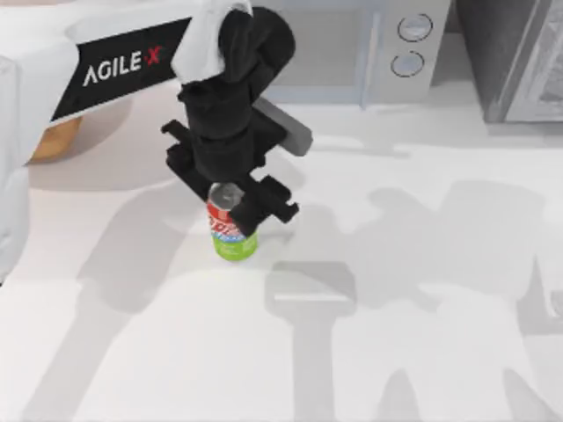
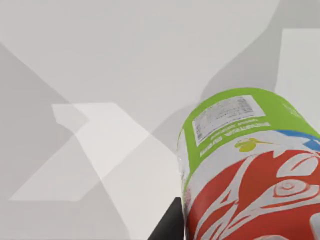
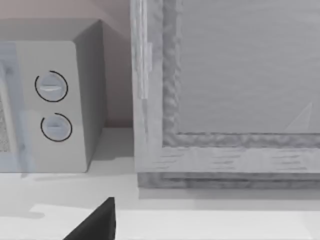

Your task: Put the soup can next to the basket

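— At centre-left of the counter [image 1: 422, 352], what has the left hand [image 1: 230, 195] got?
— It is pinching the soup can [image 1: 233, 236] near its silver top, the can upright, its green base at or just off the counter; I can't tell which.
— And the basket [image 1: 54, 139]?
— Off toward ten o'clock from the can, mostly hidden under the left arm.
— How will the can handle?
— Stiff metal, probably fairly heavy, with a smooth label that could slip. I'd keep the hold high on its sides and set it down level.
— The right hand?
— Parked facing the grey box beside the microwave; I cannot tell its fingers' state.
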{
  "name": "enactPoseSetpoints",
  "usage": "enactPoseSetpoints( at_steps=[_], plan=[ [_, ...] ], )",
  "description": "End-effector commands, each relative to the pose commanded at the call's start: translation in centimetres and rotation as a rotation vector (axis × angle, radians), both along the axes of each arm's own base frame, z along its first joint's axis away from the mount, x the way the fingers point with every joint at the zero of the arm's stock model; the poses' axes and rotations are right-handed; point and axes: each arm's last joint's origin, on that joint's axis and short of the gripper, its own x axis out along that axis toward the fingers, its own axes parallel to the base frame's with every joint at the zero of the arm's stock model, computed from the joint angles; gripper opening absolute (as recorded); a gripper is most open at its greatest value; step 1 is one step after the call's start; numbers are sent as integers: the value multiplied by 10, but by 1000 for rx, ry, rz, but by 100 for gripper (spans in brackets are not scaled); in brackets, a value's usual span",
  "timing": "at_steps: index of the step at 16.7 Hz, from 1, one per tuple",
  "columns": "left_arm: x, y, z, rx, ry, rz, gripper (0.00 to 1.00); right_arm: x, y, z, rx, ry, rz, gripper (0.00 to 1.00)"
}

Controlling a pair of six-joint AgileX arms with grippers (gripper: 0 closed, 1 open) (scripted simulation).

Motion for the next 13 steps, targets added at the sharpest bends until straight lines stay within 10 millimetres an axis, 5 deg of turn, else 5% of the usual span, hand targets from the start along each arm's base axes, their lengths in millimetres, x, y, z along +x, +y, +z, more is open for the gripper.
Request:
enactPoseSetpoints(
  at_steps=[3,8,13],
  plan=[
    [12,53,28,-53,14,65,0,0,0,0,0,0,0,100],
    [20,204,68,-120,9,342,0,0,0,0,0,0,0,100],
    [13,326,61,-71,-46,623,0,0,0,0,0,0,0,100]
  ],
)
